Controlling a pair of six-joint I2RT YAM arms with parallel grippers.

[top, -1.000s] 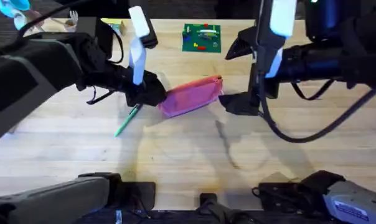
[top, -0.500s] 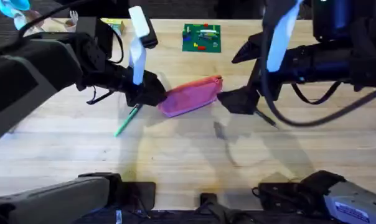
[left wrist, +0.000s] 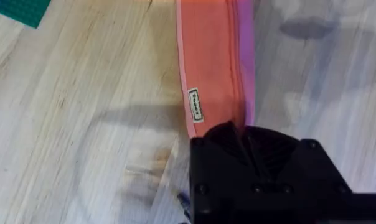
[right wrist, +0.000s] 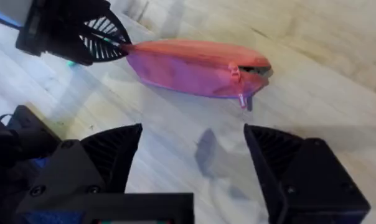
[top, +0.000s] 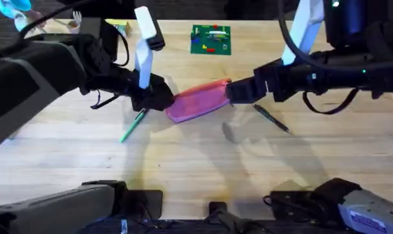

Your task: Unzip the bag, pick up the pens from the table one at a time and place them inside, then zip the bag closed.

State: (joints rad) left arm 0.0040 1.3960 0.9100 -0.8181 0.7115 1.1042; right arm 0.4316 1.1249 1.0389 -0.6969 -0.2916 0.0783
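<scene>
Overhead view: fixed above my arm bases, facing down and forward across the table; my arms enter large from nine and three o'clock. Left wrist view: very near, looking straight down along the bag, my left gripper at six o'clock. Right wrist view: low and oblique, a little farther off, my right gripper at six o'clock. All three views share the bag.

1. Light wood plank desk under everything; bare boards across the near half;
2. Pink bag held up over mid-desk by my left gripper, angled;
3. Green pen just off the bag's left end; black pen to its right, apart;
4. Small green board at the far edge, behind the bag.
</scene>
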